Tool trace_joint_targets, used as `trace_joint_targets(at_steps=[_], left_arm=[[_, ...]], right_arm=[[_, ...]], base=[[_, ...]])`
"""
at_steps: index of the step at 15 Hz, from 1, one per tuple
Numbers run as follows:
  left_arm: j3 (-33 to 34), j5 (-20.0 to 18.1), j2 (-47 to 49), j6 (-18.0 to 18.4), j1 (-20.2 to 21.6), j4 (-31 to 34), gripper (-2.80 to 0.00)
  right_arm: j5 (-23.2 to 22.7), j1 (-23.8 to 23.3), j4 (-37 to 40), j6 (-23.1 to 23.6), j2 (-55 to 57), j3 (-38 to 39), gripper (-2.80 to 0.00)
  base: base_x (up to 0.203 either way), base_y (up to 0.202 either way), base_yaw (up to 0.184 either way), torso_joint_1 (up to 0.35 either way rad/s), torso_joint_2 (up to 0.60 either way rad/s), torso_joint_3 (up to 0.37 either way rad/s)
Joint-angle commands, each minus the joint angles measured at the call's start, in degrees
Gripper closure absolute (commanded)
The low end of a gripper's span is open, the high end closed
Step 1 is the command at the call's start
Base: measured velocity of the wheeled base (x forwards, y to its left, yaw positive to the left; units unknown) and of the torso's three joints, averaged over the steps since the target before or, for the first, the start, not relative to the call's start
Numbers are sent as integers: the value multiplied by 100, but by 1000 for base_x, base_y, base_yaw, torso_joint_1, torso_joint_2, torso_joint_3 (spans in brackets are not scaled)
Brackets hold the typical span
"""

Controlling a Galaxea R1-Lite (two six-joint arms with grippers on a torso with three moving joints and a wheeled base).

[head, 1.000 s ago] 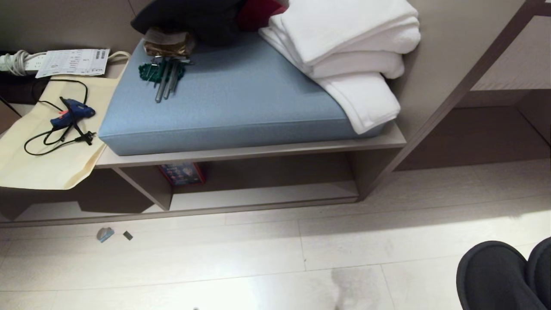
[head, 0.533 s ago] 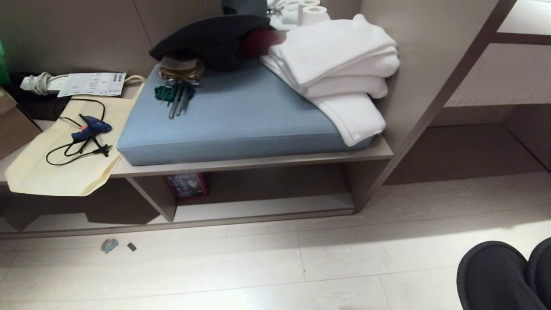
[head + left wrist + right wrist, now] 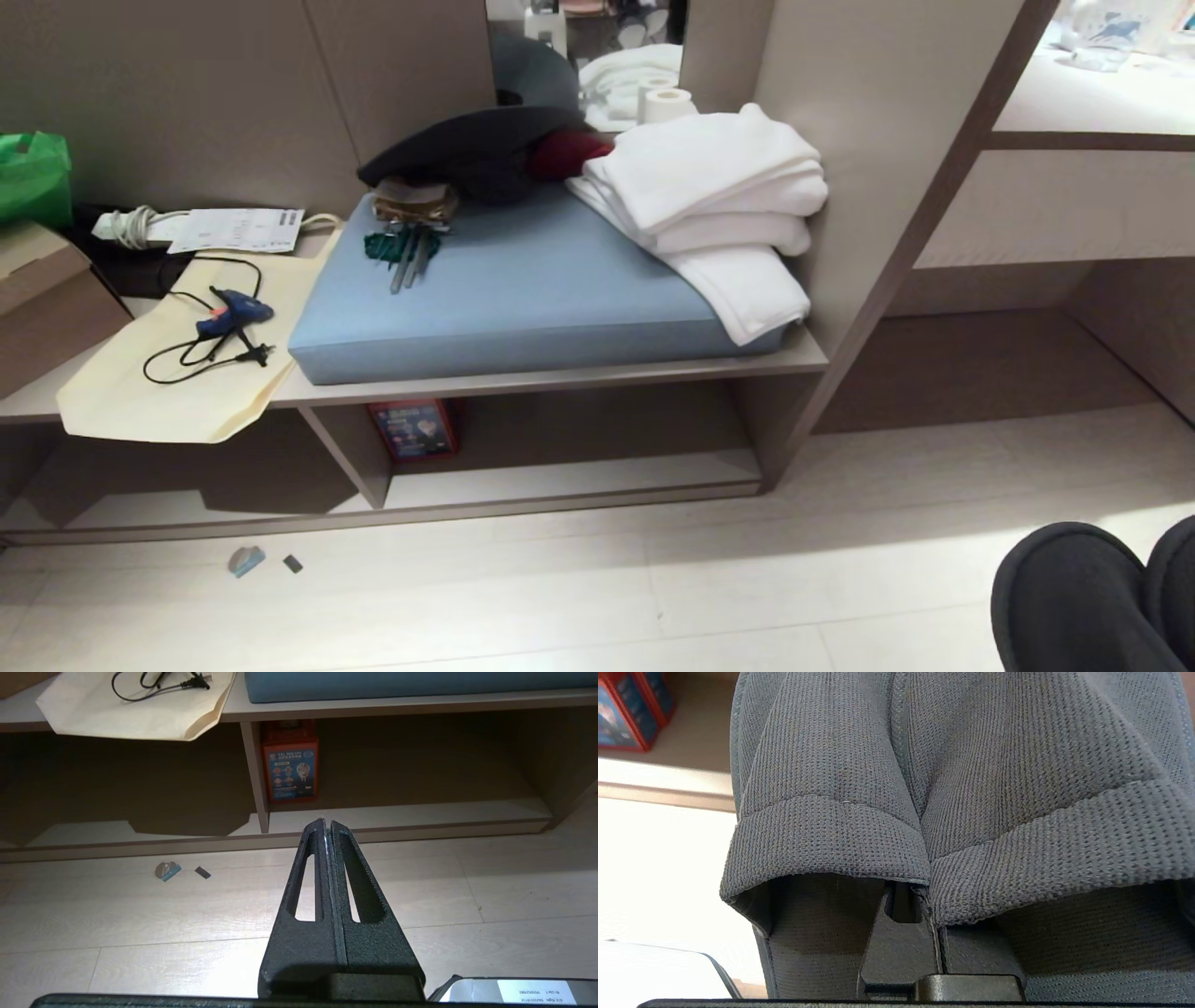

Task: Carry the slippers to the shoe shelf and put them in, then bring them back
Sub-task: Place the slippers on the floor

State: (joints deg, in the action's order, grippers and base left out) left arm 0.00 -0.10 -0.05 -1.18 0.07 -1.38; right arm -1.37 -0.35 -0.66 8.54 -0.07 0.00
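Slippers (image 3: 924, 788) side by side, inner edges of their uppers clamped between right gripper (image 3: 920, 896) fingers; toes show at near right (image 3: 1092, 597), above the floor (image 3: 560, 597). Shoe shelf (image 3: 569, 481) lies far left of them. Left gripper (image 3: 325, 826) fingers pressed together, holding nothing.

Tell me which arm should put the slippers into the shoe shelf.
Right, probably. The right gripper is shut on the slippers. The left gripper is shut and holds nothing, aimed at the shoe shelf.
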Motion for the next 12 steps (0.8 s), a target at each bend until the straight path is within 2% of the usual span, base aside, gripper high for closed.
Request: trace_joint_targets(at_steps=[1, 12], left_arm=[[44, 1, 5, -5, 1, -3, 0], [44, 1, 5, -5, 1, -3, 0]], right_arm=[[-3, 0, -4, 7, 7, 0, 0], [-3, 0, -4, 7, 7, 0, 0]], base=[[0, 0, 0, 0, 4, 196], [0, 0, 0, 2, 1, 205]])
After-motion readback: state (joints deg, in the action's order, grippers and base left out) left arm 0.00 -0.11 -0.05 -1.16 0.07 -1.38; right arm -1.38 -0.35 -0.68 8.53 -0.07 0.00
